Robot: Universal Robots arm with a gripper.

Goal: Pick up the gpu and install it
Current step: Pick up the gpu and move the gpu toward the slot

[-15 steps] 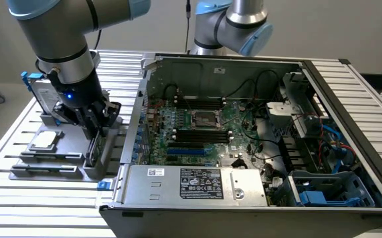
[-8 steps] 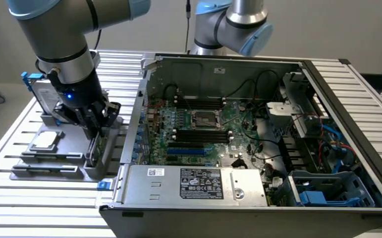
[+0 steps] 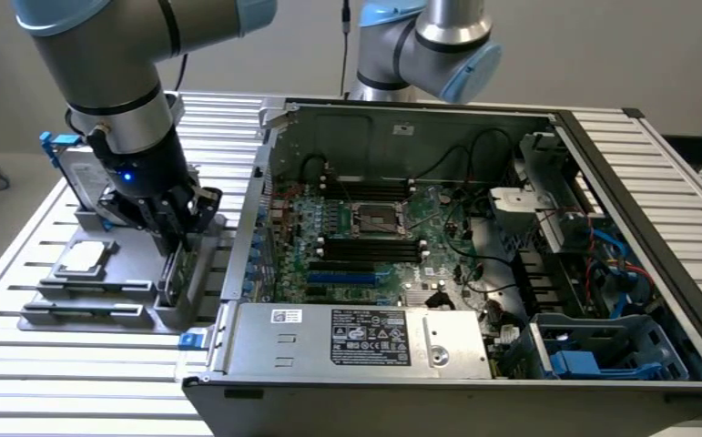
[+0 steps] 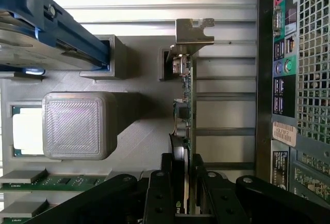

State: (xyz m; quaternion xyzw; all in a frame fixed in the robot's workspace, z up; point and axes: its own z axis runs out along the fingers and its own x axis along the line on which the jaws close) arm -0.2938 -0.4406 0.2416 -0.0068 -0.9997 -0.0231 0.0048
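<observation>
Left of the open case: a grey parts holder (image 3: 193,314) sits on the slatted table (image 3: 71,382), and the arm reaches down over its right-hand edge.
Task's thing: the gpu (image 4: 184,105) stands on edge in a slot of the holder, with its metal end bracket (image 4: 193,31) at the far end from the wrist.
Why on edge: judged, the slot keeps both flat faces free, so a two-finger grasp can come straight down over the card.
Gripper: the gripper (image 4: 182,161) straddles the card's near end — one finger on the black cover side, one on the green board side.
Jaws: narrow, but they are opening, so I read them as letting go of the card.
Lift: the card sits seated in its slot, not raised.
Neighbours: a hard drive (image 4: 31,33) in a blue frame, a processor (image 4: 23,131) and memory sticks (image 4: 41,180) share the holder — all apart from the fingers.
Destination: the computer case (image 3: 594,155) lies open just right of the holder, motherboard (image 3: 363,237) exposed.
</observation>
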